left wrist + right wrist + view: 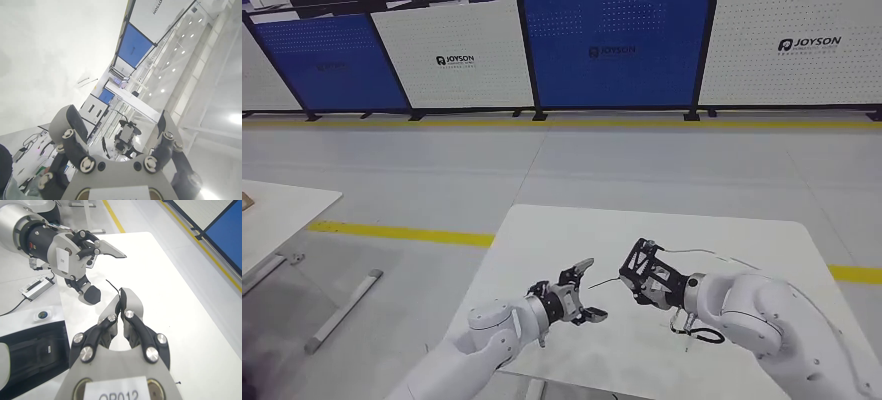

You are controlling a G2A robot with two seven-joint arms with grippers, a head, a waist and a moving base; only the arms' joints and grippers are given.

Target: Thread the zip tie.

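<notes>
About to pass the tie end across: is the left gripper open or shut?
Open. The left gripper has both jaws spread wide with nothing between them; the zip tie tip sits just short of it.

A white table (562, 250) with rounded corners. On its bare top lie a few thin dark ties (83, 80) — loose, flat, close together.

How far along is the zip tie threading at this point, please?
Done: the right pincer is shut on the zip tie, with one end sticking out. In hand: the open left pincer faces that end. Left: the threading itself, which looks not yet begun.
</notes>
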